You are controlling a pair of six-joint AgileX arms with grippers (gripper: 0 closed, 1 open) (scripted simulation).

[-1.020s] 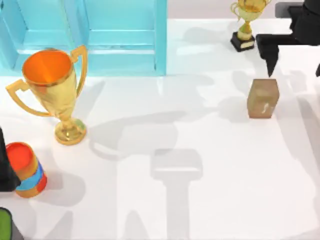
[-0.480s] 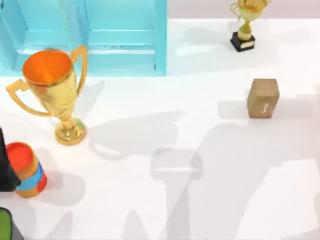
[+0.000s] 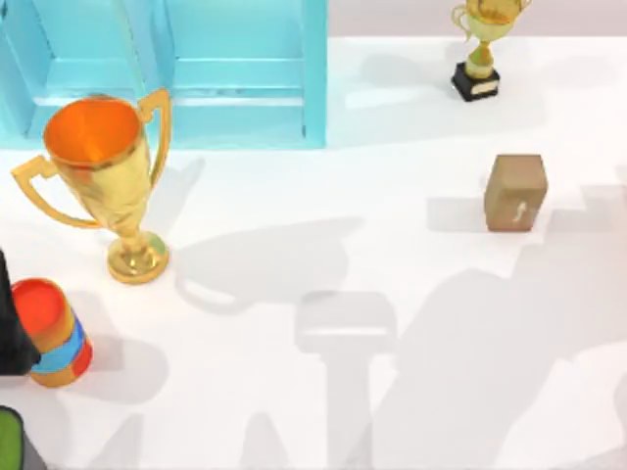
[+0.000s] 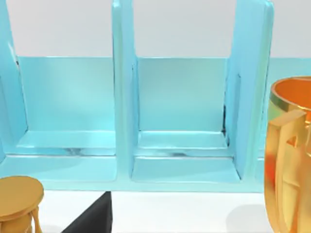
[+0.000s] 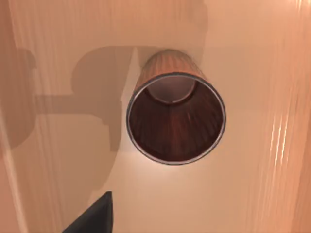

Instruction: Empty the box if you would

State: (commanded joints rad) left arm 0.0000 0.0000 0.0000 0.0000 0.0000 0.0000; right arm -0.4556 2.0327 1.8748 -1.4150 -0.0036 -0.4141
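At the table's left edge your left arm (image 3: 8, 328) is sitting just beside the striped can (image 3: 54, 333), and I cannot tell whether the left gripper (image 4: 92, 218) is apart or together. Its wrist camera is looking into the blue box (image 3: 240, 73) at the back left, past the large gold trophy (image 3: 103, 181) standing in front of it. The two compartments it is facing are looking bare, so before you are reaching in, be checking the remaining bays for anything left inside. Further right, the small trophy (image 3: 478, 49) and the wooden block (image 3: 515, 192) are standing well apart on the table. Your right gripper (image 5: 92, 216), state likewise not tellable, is hanging over an open ribbed cup (image 5: 176, 119); be keeping it clear of the rim.
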